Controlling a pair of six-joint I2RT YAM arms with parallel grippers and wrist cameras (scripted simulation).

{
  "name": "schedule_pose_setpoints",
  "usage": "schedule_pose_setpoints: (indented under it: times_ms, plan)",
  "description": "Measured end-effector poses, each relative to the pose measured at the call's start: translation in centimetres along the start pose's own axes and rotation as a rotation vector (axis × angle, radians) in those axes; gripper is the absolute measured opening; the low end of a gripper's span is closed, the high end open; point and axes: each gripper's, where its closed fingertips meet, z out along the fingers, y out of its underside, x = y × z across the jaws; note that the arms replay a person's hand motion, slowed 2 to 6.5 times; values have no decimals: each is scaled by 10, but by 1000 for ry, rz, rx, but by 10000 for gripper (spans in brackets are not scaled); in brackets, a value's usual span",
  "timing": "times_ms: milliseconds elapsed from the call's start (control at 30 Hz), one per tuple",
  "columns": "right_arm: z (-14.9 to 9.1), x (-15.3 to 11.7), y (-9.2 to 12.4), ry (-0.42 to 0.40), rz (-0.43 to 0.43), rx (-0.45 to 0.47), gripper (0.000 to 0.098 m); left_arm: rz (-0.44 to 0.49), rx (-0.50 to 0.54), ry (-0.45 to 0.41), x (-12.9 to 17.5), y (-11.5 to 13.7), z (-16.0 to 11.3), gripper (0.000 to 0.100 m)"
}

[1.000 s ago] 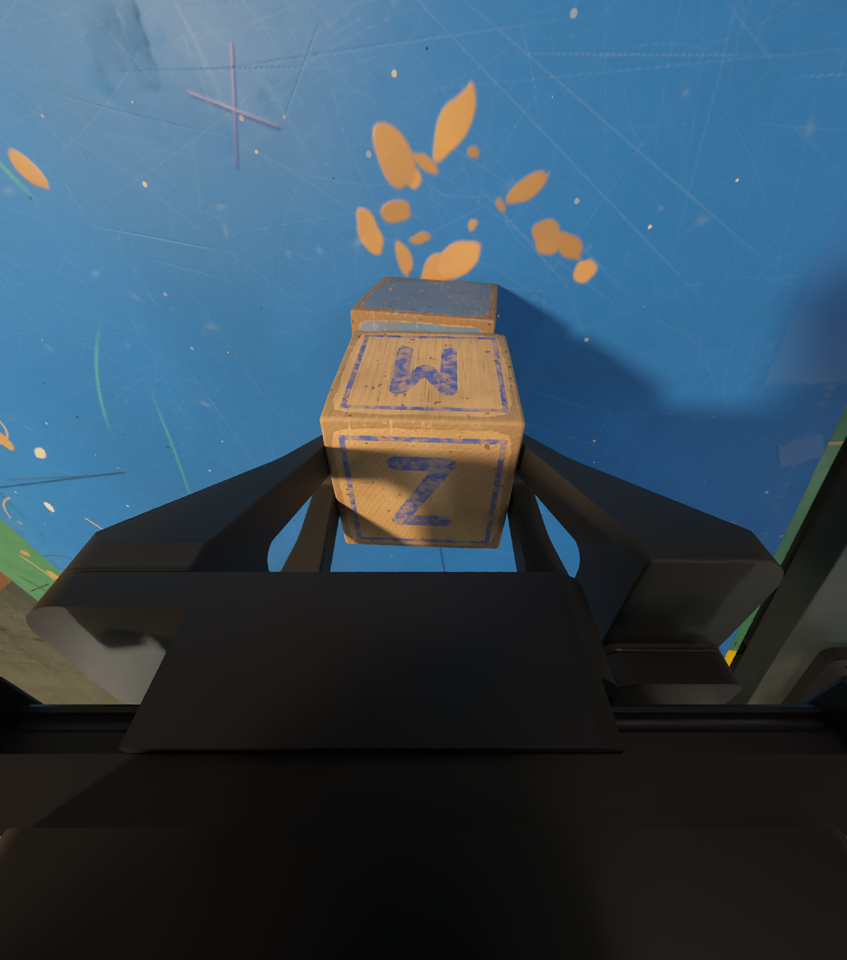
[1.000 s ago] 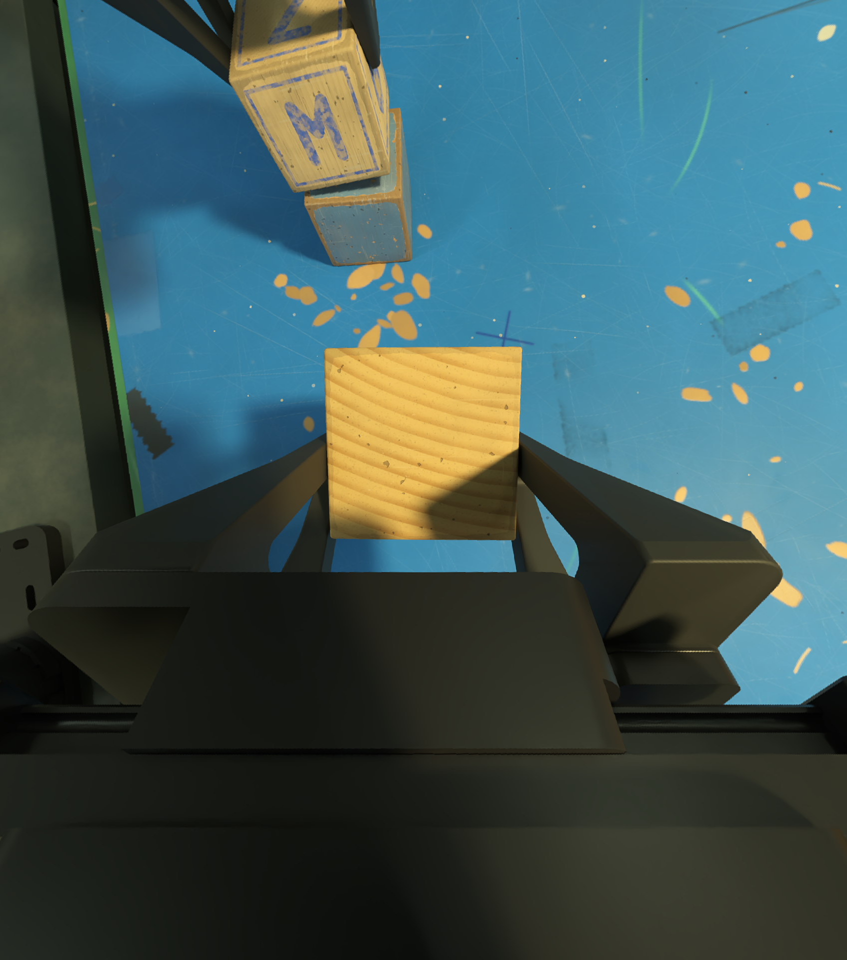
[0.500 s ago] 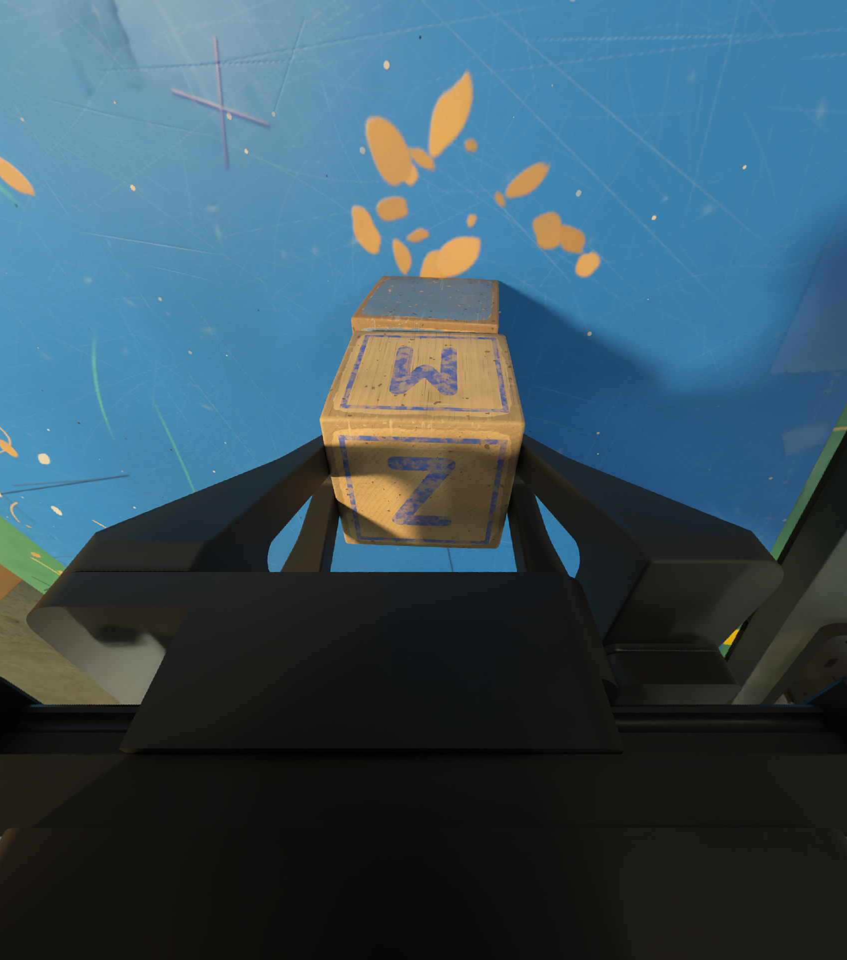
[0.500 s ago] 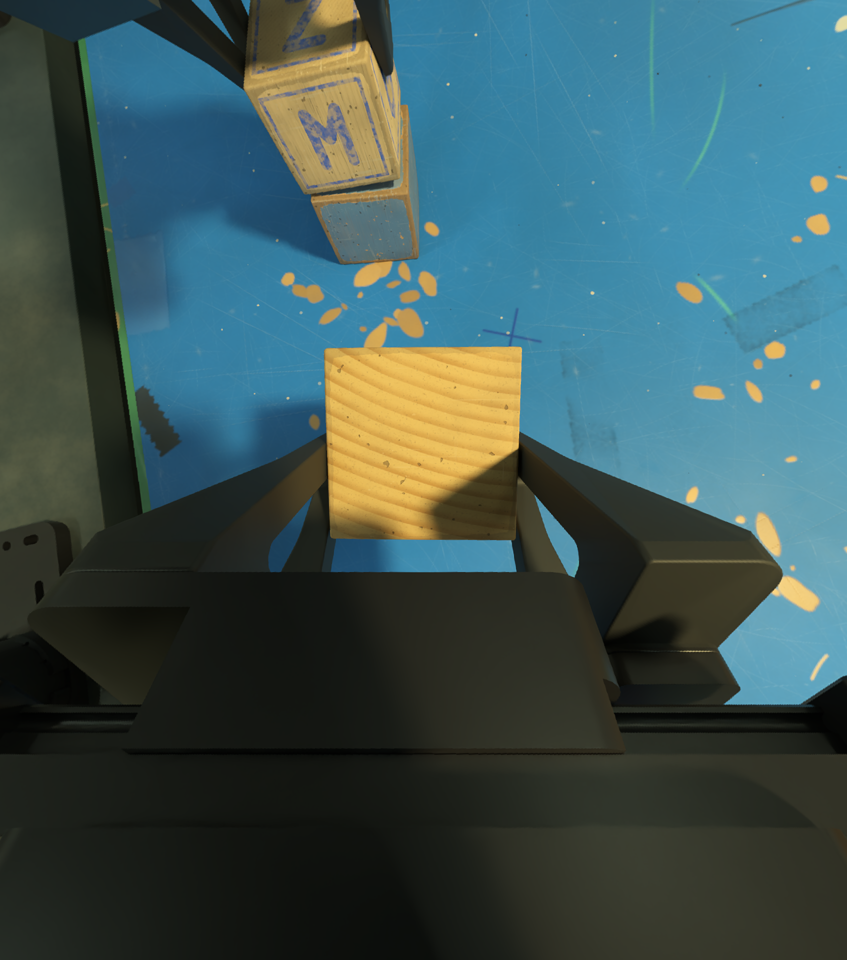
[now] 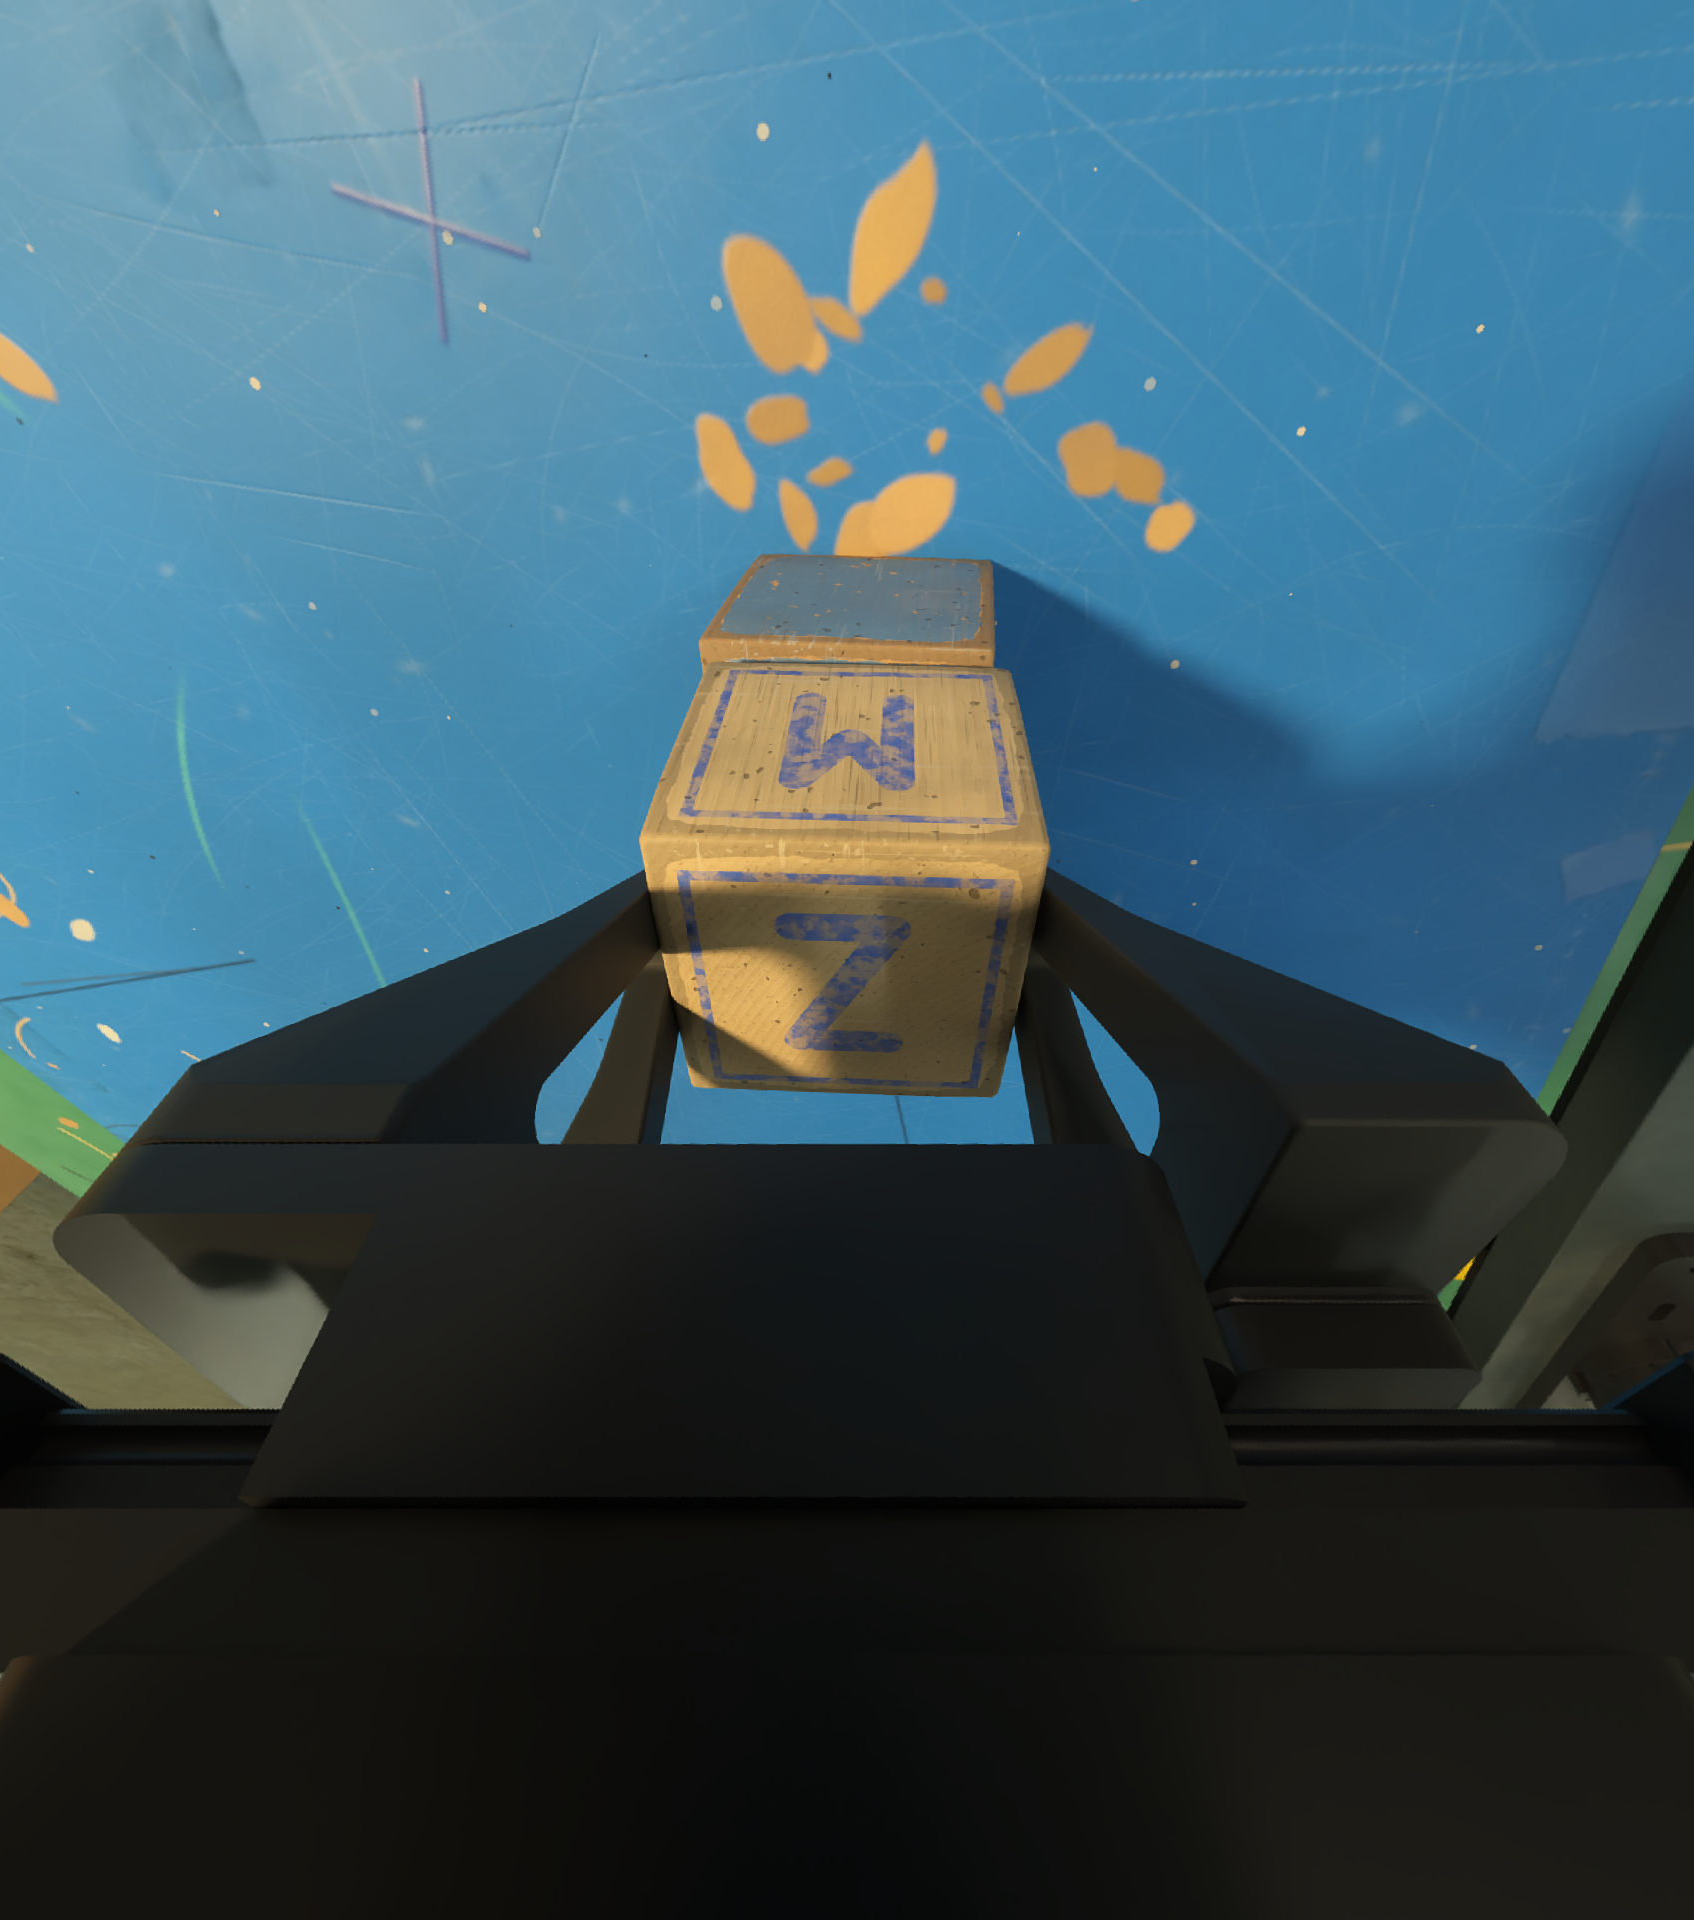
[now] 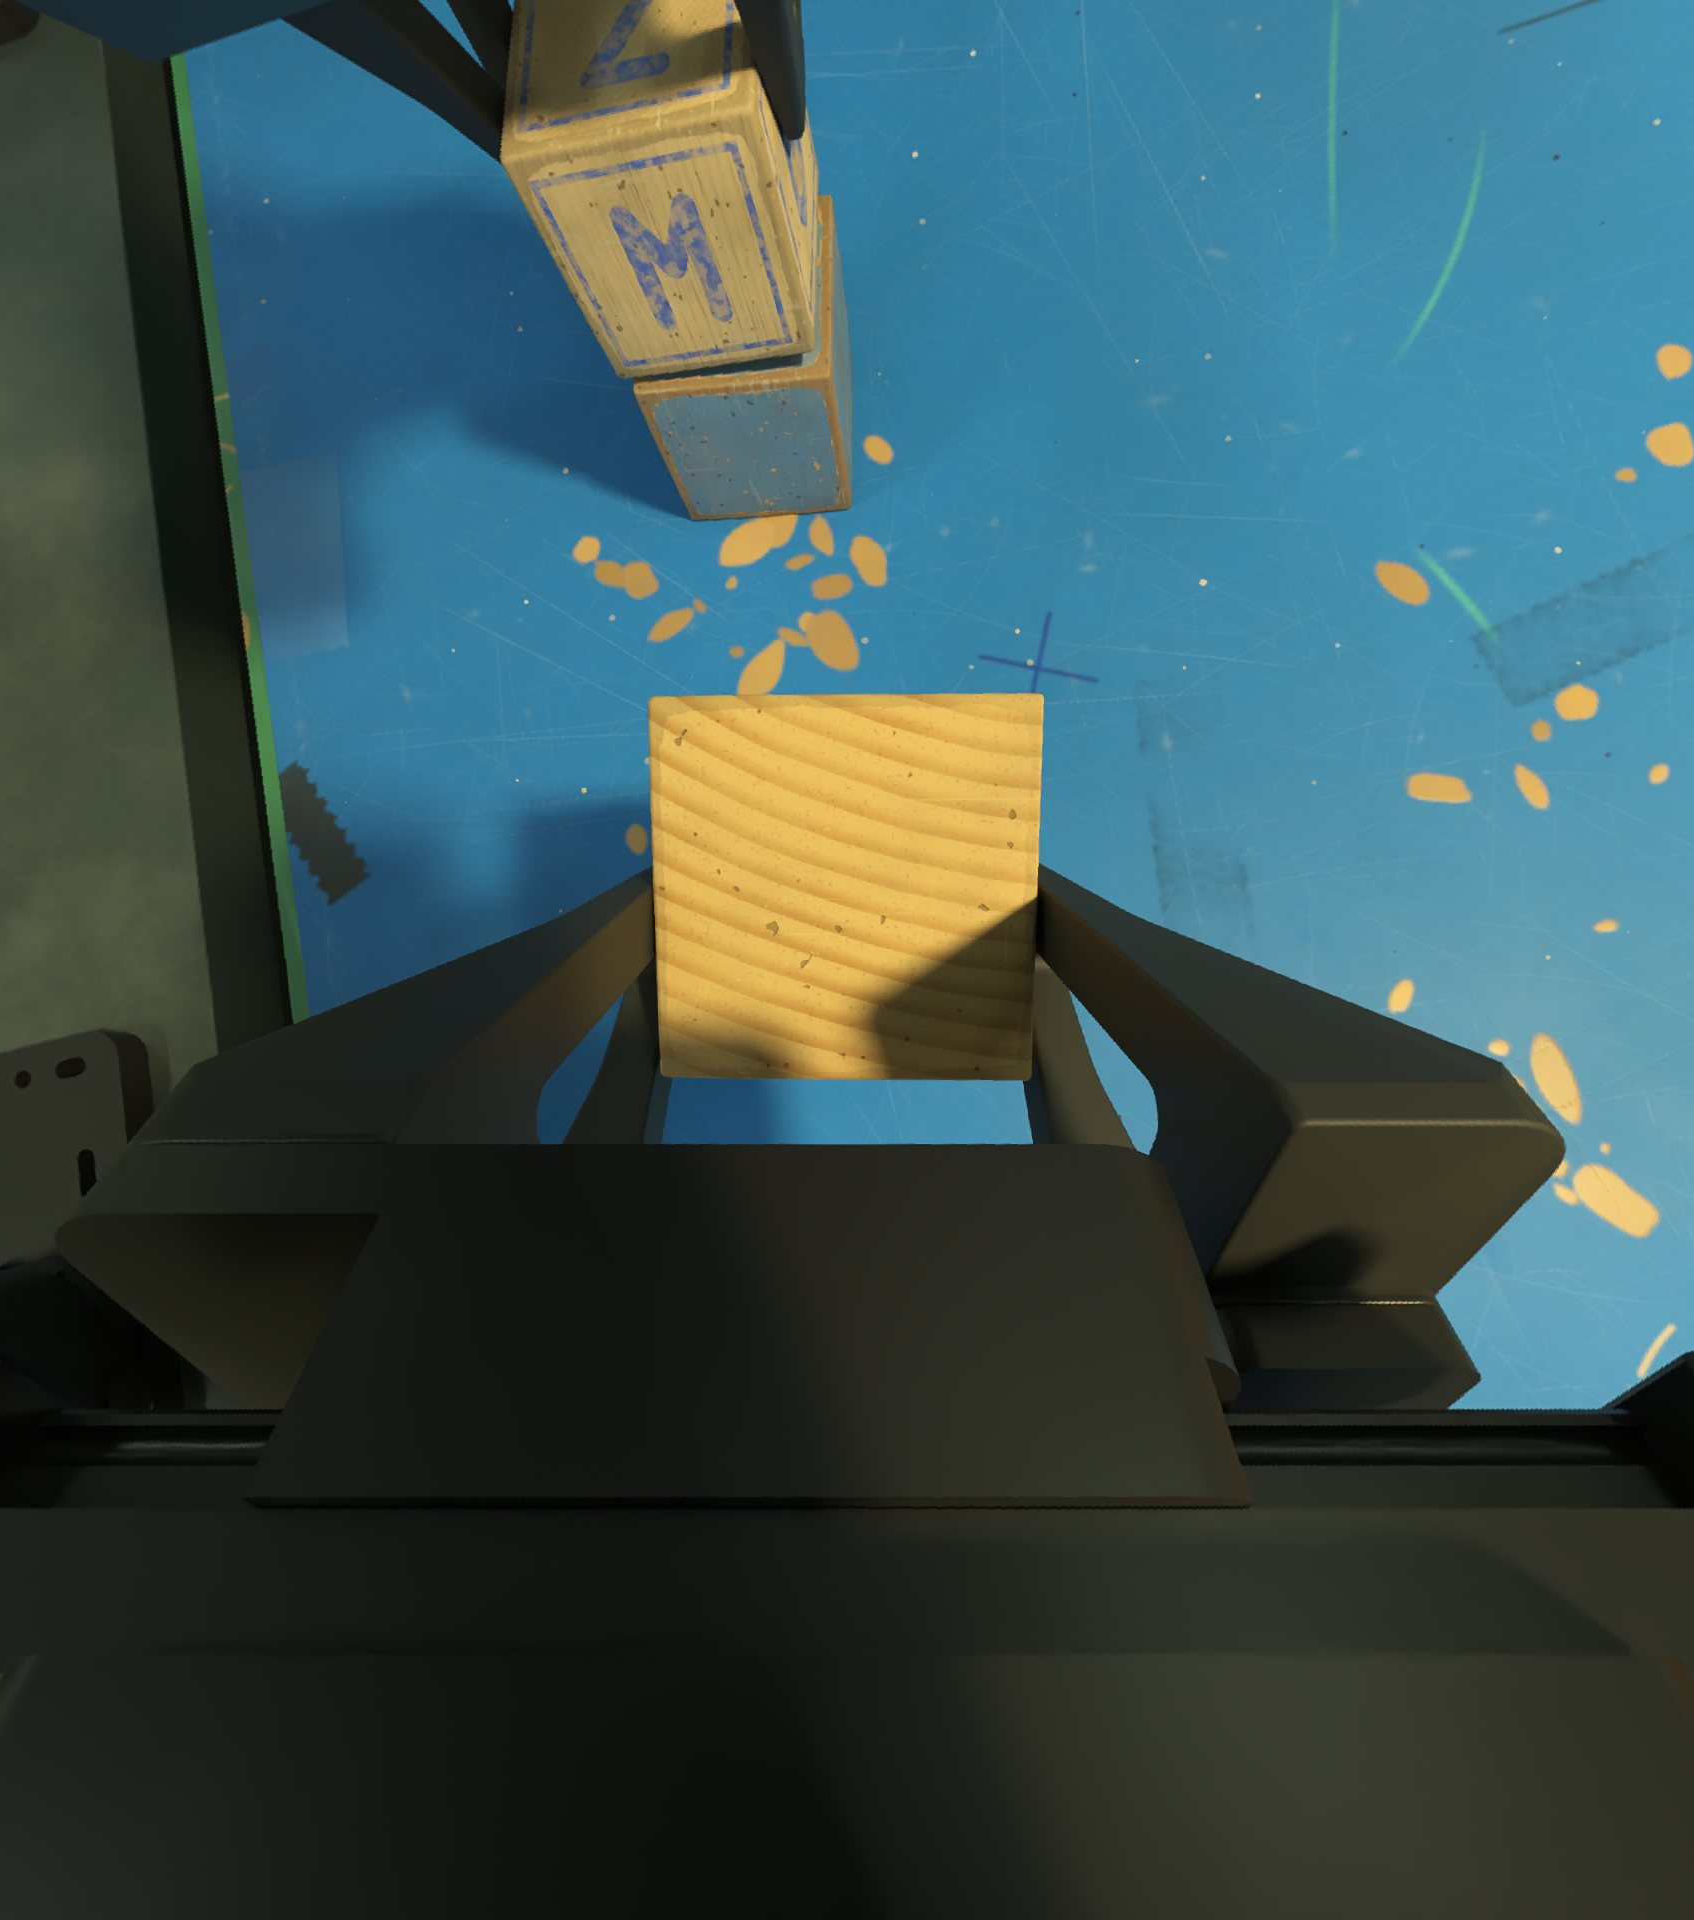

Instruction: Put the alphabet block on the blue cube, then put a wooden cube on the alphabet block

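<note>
Wooden cube (image 6: pixel 845 883) sits clamped between the right claw (image 6: pixel 845 935) fingers.

Scratched blue mat (image 5: pixel 303 623), orange paint flecks (image 6: pixel 822 623)

Grainy bare-wood wooden cube (image 6: pixel 845 883), worn painted-wood alphabet block (image 5: pixel 843 883), scratched matt blue mat (image 5: pixel 1342 312)
</note>
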Motion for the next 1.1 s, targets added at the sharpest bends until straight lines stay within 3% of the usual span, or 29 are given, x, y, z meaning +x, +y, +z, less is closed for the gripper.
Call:
schedule_pose_setpoints:
  times_ms: [767,900,1100]
  plan:
    - [5,0,6,-28,14,-21,517,-8,14,23,0,-1,1,518]
    - [6,0,6,-32,13,-24,517,-23,44,22,-2,-1,3,676]
    - [6,-1,2,-35,3,-12,517,-71,148,-33,-7,2,-11,715]
